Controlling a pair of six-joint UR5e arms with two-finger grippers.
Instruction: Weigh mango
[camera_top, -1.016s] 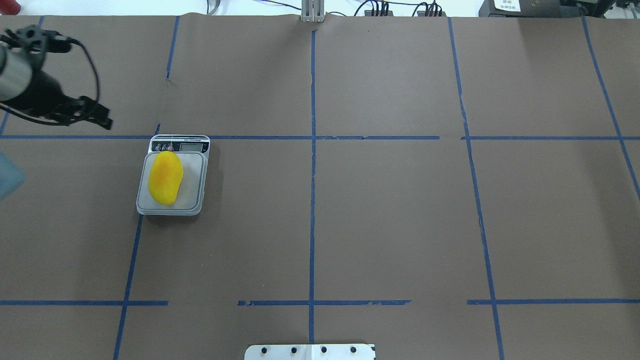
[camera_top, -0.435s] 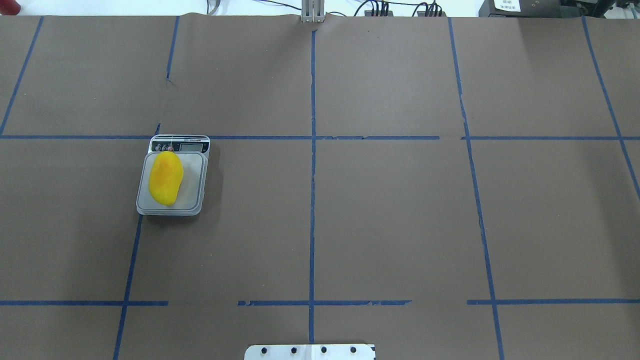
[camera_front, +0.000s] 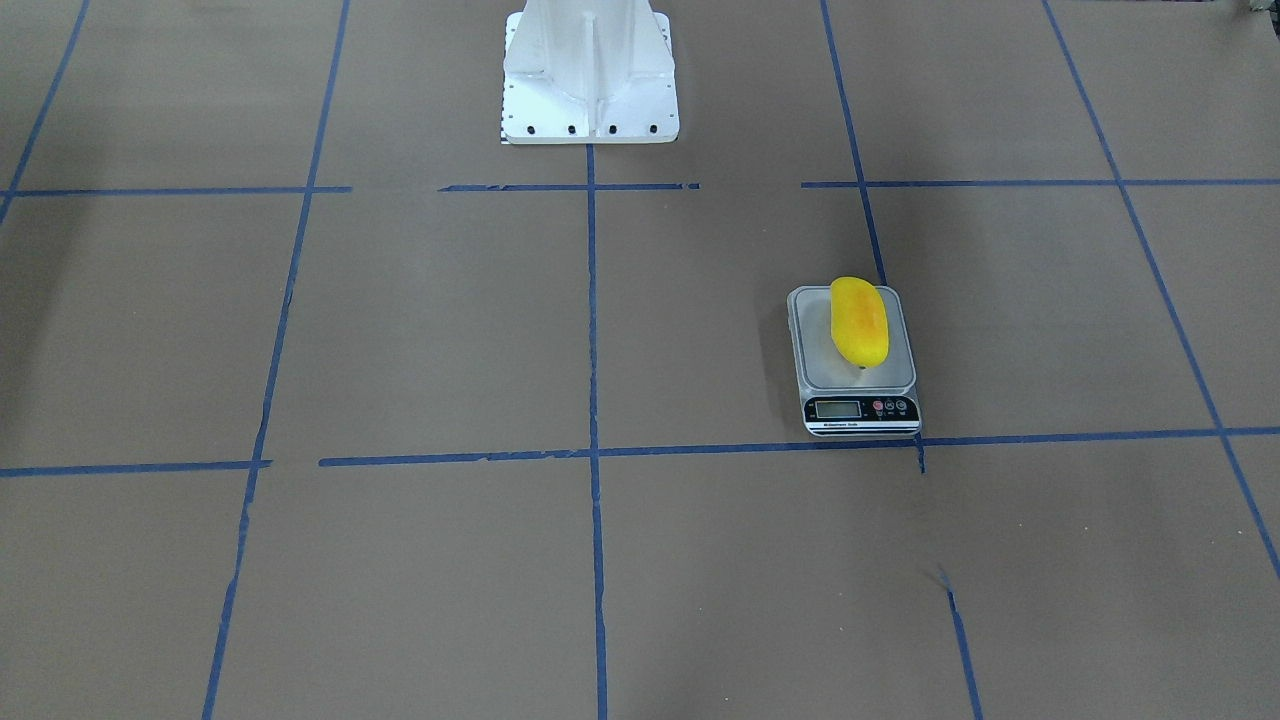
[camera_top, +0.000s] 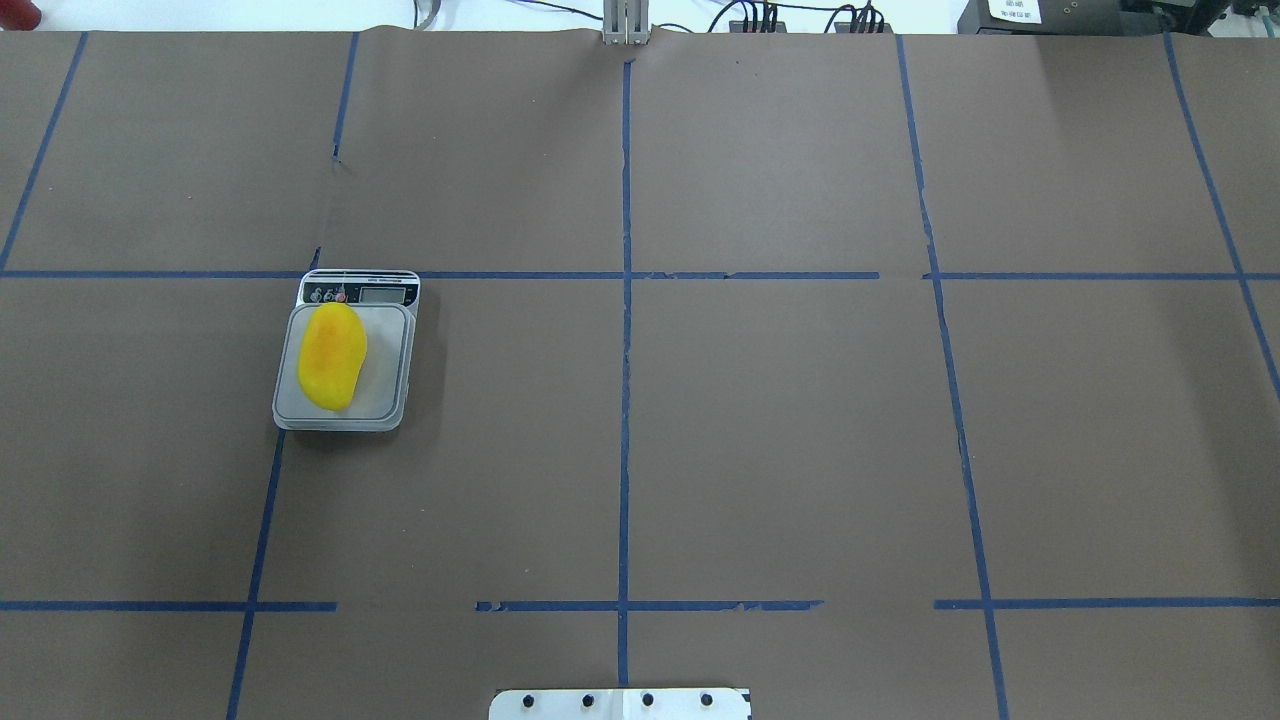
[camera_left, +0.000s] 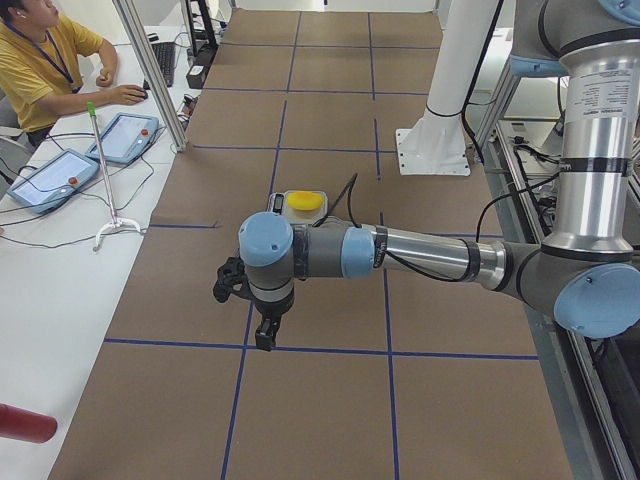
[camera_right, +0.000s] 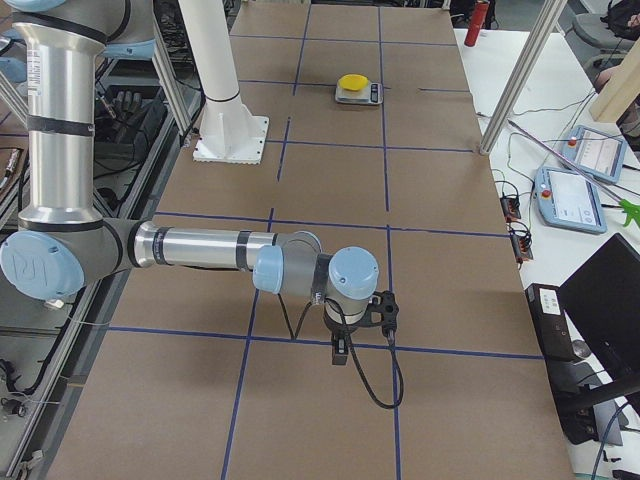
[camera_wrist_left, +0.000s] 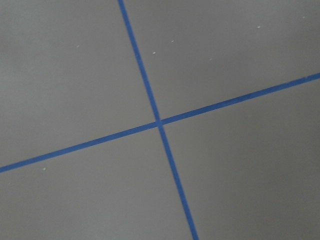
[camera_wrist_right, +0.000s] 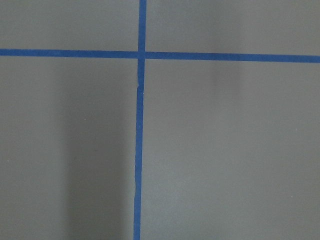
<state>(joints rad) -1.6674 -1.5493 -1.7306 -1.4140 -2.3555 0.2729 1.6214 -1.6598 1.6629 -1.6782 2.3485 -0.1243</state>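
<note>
The yellow mango (camera_top: 331, 356) with an orange blush lies lengthwise on the platform of a small grey digital scale (camera_top: 388, 400), left of the table's middle. It also shows in the front-facing view (camera_front: 859, 320) on the scale (camera_front: 860, 408), and in the left view (camera_left: 304, 200) and the right view (camera_right: 352, 81). My left gripper (camera_left: 262, 335) hangs over bare table near the left end, well away from the scale. My right gripper (camera_right: 340, 352) hangs over bare table near the right end. I cannot tell whether either gripper is open or shut. Both wrist views show only brown paper and blue tape.
The white robot pedestal (camera_front: 590, 70) stands at the near middle edge. Blue tape lines grid the brown table cover. An operator (camera_left: 40, 60) sits beyond the far edge with tablets (camera_left: 122, 137). A red bottle (camera_right: 476, 22) stands past the table's far edge, near the left end.
My left arm, at the upper left of the overhead view a second ago, has moved out of that view. The mango and scale have not moved.
</note>
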